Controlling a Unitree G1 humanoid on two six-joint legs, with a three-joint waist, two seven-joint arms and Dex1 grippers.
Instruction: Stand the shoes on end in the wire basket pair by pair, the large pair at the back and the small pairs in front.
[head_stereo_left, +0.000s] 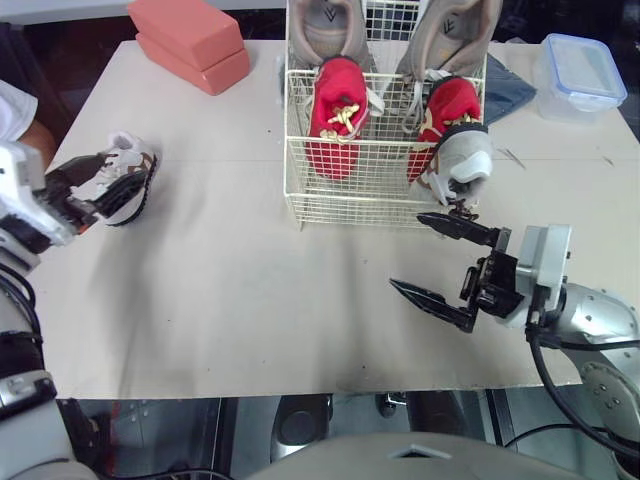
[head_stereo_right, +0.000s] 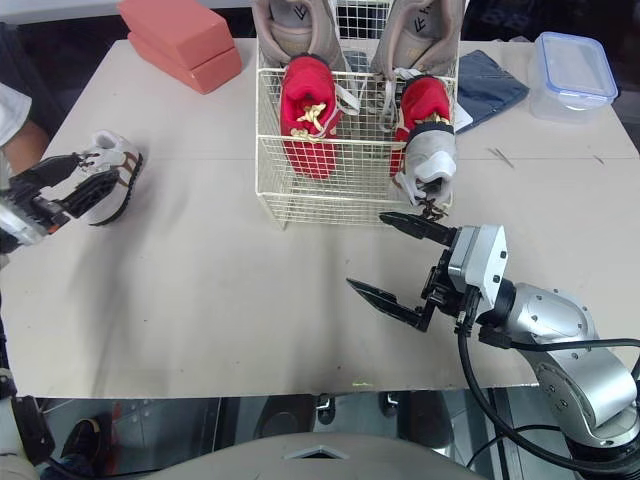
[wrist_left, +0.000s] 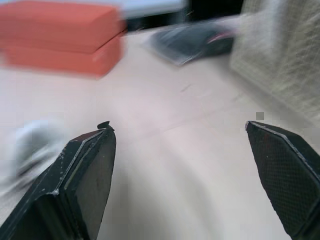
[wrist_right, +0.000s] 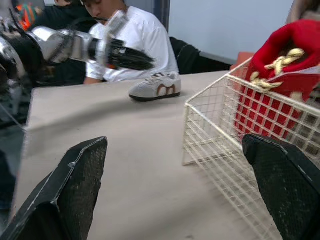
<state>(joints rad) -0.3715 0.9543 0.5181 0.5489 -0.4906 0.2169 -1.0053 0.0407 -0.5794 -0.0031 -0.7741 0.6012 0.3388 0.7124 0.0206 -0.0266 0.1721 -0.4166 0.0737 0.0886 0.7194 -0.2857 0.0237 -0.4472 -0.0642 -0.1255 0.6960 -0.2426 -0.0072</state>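
Note:
A wire basket (head_stereo_left: 300, 190) stands at the table's back middle. Two large grey shoes (head_stereo_left: 328, 25) stand at its back and two red shoes (head_stereo_left: 335, 115) in front of them. One small white shoe (head_stereo_left: 462, 155) stands on end at the basket's front right corner. Its mate, a small white and brown shoe (head_stereo_left: 128, 175), lies on the table at the left. My left gripper (head_stereo_left: 112, 182) hovers open just over this shoe (wrist_right: 155, 86), and the shoe lies outside its fingers (wrist_left: 85, 165). My right gripper (head_stereo_left: 412, 252) is open and holds nothing, in front of the basket's right corner.
Two stacked coral blocks (head_stereo_left: 190, 40) sit at the back left. A clear box with a blue lid (head_stereo_left: 580, 75) and a folded dark cloth (head_stereo_left: 505, 90) lie back right. A person in a white shirt (wrist_right: 135, 35) sits at the table's left side.

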